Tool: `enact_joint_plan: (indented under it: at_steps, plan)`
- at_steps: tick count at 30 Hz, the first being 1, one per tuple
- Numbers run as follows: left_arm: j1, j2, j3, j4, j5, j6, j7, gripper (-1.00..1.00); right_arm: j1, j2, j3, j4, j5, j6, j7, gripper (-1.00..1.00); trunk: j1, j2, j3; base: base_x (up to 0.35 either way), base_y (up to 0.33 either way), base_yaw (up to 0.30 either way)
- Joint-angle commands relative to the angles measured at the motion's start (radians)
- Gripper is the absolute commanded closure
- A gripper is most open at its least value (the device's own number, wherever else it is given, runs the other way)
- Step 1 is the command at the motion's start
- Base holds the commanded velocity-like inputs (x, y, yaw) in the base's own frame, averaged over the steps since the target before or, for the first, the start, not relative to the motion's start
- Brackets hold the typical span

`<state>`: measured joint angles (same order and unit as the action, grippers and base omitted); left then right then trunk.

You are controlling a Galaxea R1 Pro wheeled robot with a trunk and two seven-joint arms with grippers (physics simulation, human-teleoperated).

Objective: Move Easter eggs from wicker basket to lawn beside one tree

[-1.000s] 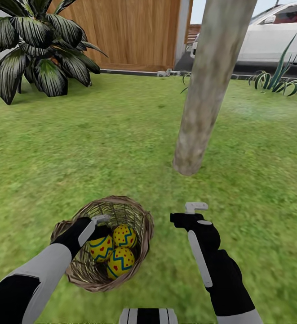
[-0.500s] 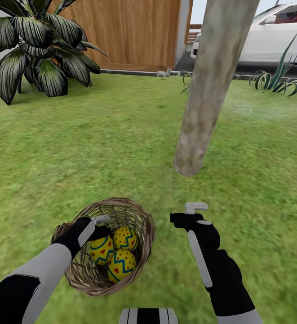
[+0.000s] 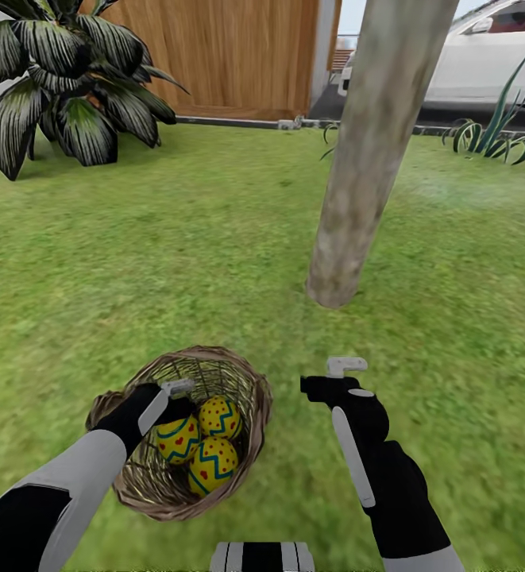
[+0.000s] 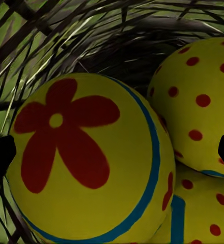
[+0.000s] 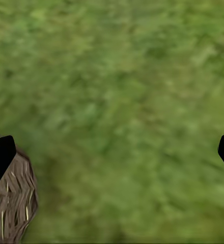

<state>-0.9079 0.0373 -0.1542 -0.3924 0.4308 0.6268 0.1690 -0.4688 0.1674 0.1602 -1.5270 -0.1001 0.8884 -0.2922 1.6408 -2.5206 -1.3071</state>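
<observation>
Between the fingertips of my left gripper [image 4: 112,150] sat the flower-painted egg [image 4: 84,157], close up in the left wrist view. Both dark fingertips [image 4: 0,155] stood wide apart at the frame edges, clear of the shell, so I logged that gripper as spread and holding nothing. From the head camera, the left gripper [image 3: 175,397] was down inside the wicker basket [image 3: 250,389], over the leftmost egg [image 3: 176,439].

Just beside that egg, on the side away from my left arm, lay the dotted egg [image 4: 206,104], touching it. Nearer me, tucked under both, was a third egg [image 4: 198,218] with a blue stripe. Head view agreed: three Easter eggs clustered in the basket, the far one [image 3: 220,416] and the near one [image 3: 212,465] pressed against the first. Woven wicker [image 4: 56,35] rose behind them, with grass showing through the gaps.

My right gripper [image 3: 335,380] hung over bare lawn [image 3: 175,262], beside the basket and apart from it. In the right wrist view its fingertips [image 5: 0,155] also sat at opposite frame edges with only grass [image 5: 127,101] between them, so it was spread too. The basket's rim [image 5: 12,203] showed at one corner of that view.

Beyond the right gripper, well ahead, stood the tree trunk [image 3: 369,151], pale grey-brown, rooted in the grass. Farther off were a broad-leaved dark plant [image 3: 63,87], a wooden fence [image 3: 238,56], a spiky striped plant [image 3: 492,131] and a white car [image 3: 492,67].
</observation>
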Motion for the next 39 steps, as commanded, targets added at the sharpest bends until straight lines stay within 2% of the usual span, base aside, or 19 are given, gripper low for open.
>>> enact_joint_plan:
  at_steps: [1, 5, 27, 28, 30, 32, 39]
  plan:
    - [0.0, 0.001, -0.007, -0.002, 0.011, 0.004, 0.007, -1.0, -0.001, 0.0, 0.001, -0.001, -0.01, 0.003, -0.01, -1.0, 0.0, -0.001, -0.005, 0.0, 0.0, 0.0]
    - [0.0, 0.002, -0.007, -0.003, 0.01, 0.004, 0.007, -1.0, -0.001, 0.0, 0.001, -0.001, -0.01, 0.003, -0.01, -1.0, 0.002, -0.002, -0.02, 0.0, 0.0, 0.0]
    - [-0.001, 0.003, -0.005, -0.003, 0.01, 0.002, 0.013, -1.0, -0.001, 0.001, 0.001, 0.0, -0.01, 0.003, -0.01, -1.0, 0.002, -0.002, -0.02, 0.0, 0.0, 0.0]
    - [-0.002, 0.004, -0.005, -0.003, 0.011, 0.002, 0.019, -1.0, -0.001, 0.001, 0.001, 0.0, -0.011, 0.003, -0.01, -1.0, 0.002, -0.002, -0.02, 0.0, 0.0, 0.0]
    - [-0.002, 0.005, -0.005, -0.003, 0.011, 0.002, 0.073, -1.0, -0.001, 0.001, 0.001, -0.001, -0.011, 0.003, -0.01, -1.0, 0.002, -0.002, -0.02, 0.0, 0.0, 0.0]
    - [-0.002, 0.006, -0.005, -0.003, 0.011, 0.001, 0.092, -1.0, -0.001, 0.001, 0.001, 0.0, -0.011, 0.003, -0.01, -1.0, 0.003, -0.002, -0.028, 0.0, 0.0, 0.0]
    - [-0.002, 0.006, -0.005, -0.003, 0.012, -0.011, 0.101, -1.0, -0.001, 0.001, 0.002, 0.001, -0.01, 0.003, -0.01, -1.0, 0.004, -0.003, -0.04, 0.0, 0.0, 0.0]
